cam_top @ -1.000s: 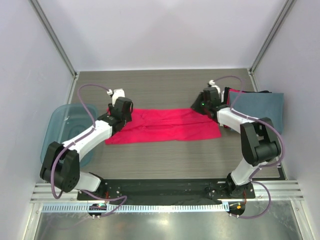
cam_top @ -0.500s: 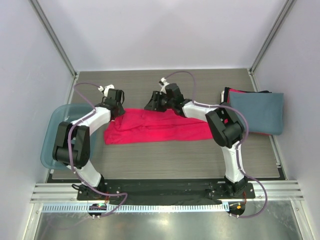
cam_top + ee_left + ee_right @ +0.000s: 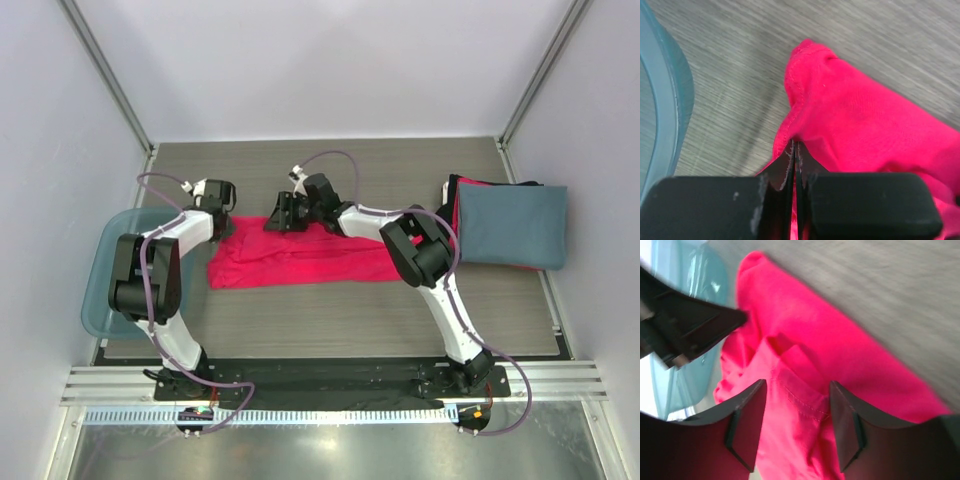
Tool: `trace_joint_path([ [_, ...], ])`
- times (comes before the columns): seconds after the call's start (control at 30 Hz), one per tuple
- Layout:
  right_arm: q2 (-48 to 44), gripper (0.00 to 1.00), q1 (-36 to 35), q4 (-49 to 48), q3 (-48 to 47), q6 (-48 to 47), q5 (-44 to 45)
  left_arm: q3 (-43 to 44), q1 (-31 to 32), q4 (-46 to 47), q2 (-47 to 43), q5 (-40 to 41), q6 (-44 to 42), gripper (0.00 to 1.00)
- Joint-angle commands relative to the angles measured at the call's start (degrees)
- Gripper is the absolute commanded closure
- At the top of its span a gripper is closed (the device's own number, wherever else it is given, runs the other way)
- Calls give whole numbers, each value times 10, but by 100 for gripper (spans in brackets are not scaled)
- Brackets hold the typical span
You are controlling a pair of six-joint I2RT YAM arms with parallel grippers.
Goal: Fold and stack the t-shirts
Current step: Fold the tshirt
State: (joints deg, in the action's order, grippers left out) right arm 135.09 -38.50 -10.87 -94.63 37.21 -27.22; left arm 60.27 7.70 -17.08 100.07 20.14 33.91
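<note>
I've L gripper (image 3: 794,150) clamped on corner of bright pink-red cotton t-shirt (image 3: 865,125), its long axis running toward agape R gripper (image 3: 796,390).

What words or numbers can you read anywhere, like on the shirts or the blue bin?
None can be read.
The pink t-shirt, the blue-grey t-shirt and the blue bin are plain, with no print showing.
The ridged strip at the near edge shows only fine teeth, no readable writing.
</note>
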Motion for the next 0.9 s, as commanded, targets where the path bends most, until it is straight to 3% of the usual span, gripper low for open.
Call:
trace_joint_path([
  [0.0,-16,43,-18,1,-21,-9,-40,32,-7,-18,10,17,2,100],
  [0.23,-63,57,-25,-3,30,-24,-89,61,-14,-42,40,0,-10,100],
  [0.27,-68,60,-25,8,37,-32,-90,63,-15,-44,43,1,-10,100],
  [0.3,-77,70,-26,17,44,-50,-93,63,-16,-44,43,0,-10,100],
  [0.37,-116,74,-29,15,71,-64,-98,66,-16,-44,43,1,-17,100],
  [0.5,-163,60,-33,16,138,-86,-128,85,-16,-55,61,0,-34,100],
  [0.63,-186,55,-35,30,176,-100,-179,96,-16,-65,69,4,-39,100],
  [0.77,-209,43,-45,53,223,-125,-229,97,-16,-66,66,13,-44,100],
  [0.87,-235,41,-50,67,252,-142,-242,95,-16,-65,60,11,-44,100],
])
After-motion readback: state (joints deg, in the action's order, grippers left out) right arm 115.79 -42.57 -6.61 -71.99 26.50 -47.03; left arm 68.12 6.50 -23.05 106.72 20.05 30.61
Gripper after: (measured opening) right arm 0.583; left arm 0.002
